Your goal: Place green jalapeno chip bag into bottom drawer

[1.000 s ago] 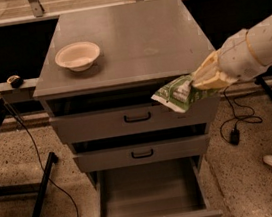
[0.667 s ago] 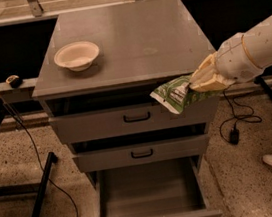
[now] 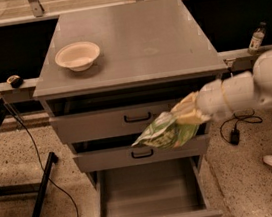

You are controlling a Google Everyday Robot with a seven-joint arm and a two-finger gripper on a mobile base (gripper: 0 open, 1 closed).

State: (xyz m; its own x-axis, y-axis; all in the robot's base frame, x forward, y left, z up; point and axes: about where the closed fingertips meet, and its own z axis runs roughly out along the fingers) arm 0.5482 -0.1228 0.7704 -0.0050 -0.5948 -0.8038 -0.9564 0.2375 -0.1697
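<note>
The tool (image 3: 191, 113) is gripping the bag (image 3: 165, 132), which is hanging at its 8 o'clock, above the open drawer (image 3: 148, 192).

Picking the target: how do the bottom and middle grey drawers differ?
The bottom grey metal drawer is pulled out, its inside showing; the middle grey drawer is pushed in. The gripper, holding the light green foil chip bag, partly covers the middle drawer, not the bottom drawer. Both are grey and flat-fronted.
</note>
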